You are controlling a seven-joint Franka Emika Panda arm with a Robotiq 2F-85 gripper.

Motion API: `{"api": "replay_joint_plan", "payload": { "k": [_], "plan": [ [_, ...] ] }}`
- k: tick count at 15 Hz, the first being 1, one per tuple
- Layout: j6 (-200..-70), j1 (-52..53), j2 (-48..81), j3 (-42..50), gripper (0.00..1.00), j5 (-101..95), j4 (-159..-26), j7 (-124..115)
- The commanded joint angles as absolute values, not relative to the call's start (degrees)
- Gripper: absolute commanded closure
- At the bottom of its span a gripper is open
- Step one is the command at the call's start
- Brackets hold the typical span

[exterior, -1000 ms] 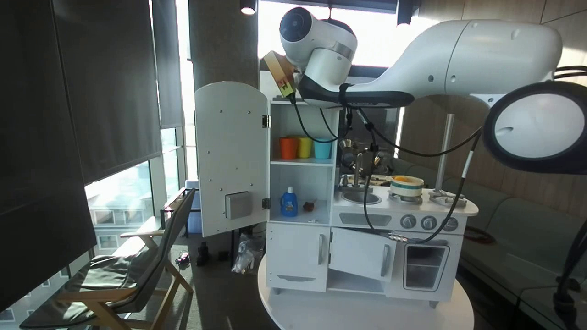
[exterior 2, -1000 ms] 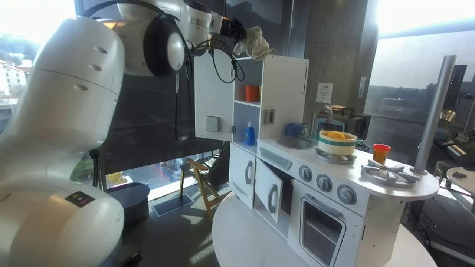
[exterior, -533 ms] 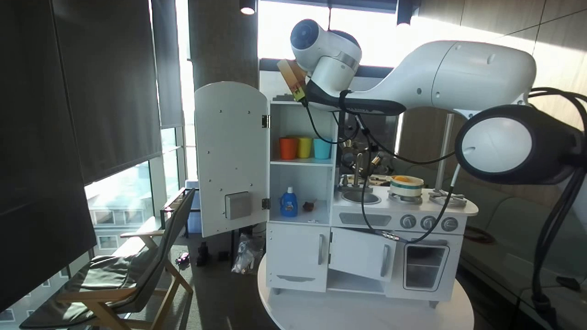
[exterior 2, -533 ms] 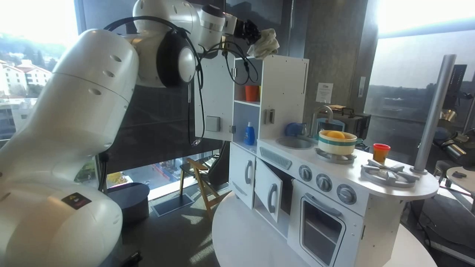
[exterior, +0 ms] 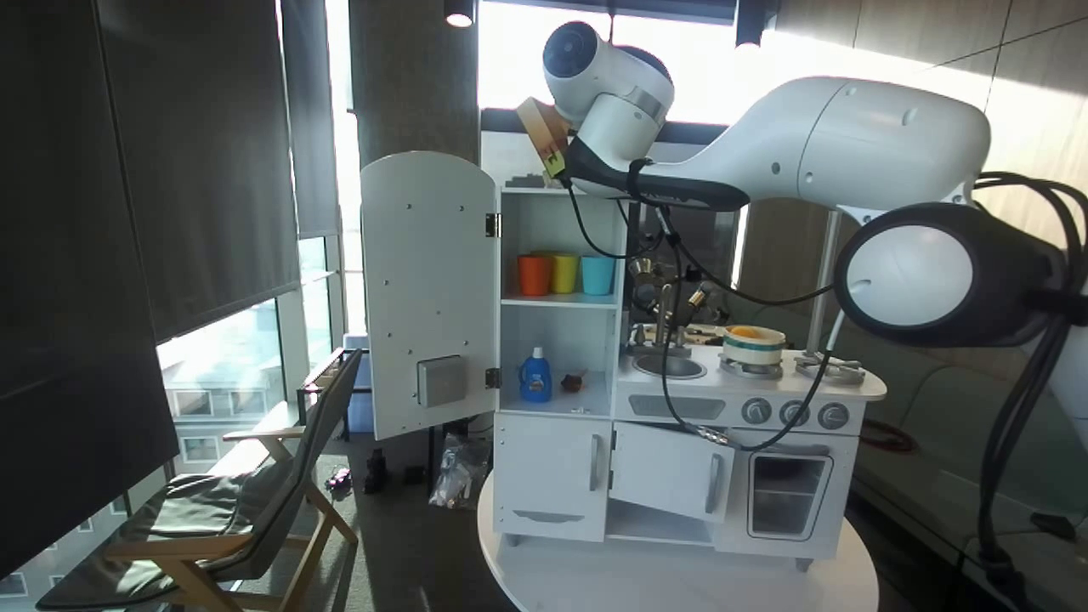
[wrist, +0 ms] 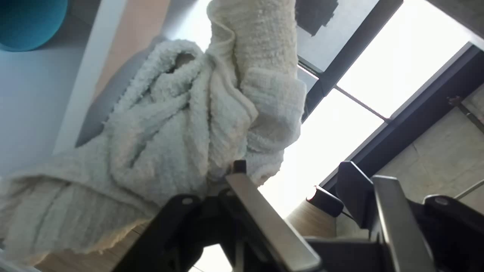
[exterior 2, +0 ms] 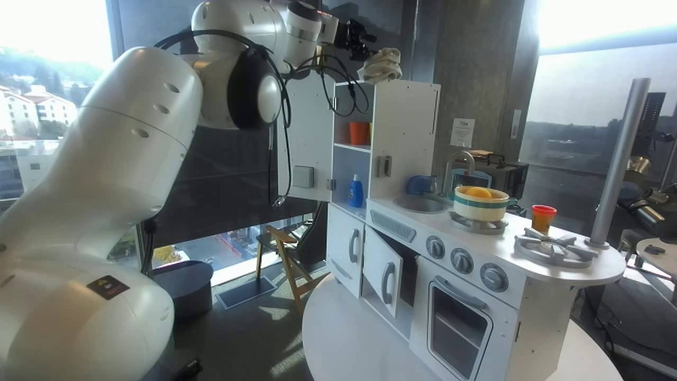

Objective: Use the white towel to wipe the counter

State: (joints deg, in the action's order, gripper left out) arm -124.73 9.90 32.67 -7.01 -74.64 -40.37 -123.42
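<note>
Releasing the white towel (wrist: 211, 113) atop the cabinet (exterior 2: 404, 132) is apparently intended; the gripper (wrist: 300, 173), spread wide, should next be withdrawn.

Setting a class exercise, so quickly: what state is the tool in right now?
Tool: open, jaws apart and gripping nothing; the white towel is outside the gap.

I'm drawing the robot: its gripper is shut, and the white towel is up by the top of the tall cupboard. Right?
Not quite: the gripper is open. The wrist view shows its fingers spread apart. The white towel is indeed up by the top of the tall cupboard.
</note>
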Motion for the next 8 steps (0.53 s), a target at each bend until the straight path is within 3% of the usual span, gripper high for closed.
{"api": "replay_joint_plan", "payload": {
  "k": [1,3,8],
  "plan": [
    [-125.6,9.9,33.5,-7.9,0.05,-73.8,-36.4,-121.8],
    [-125.4,9.9,33.1,-8.2,0.00,-73.9,-36.1,-122.1],
    [-123.3,8.5,28.7,-10.9,0.00,-69.3,-41.5,-116.0]
  ]
}}
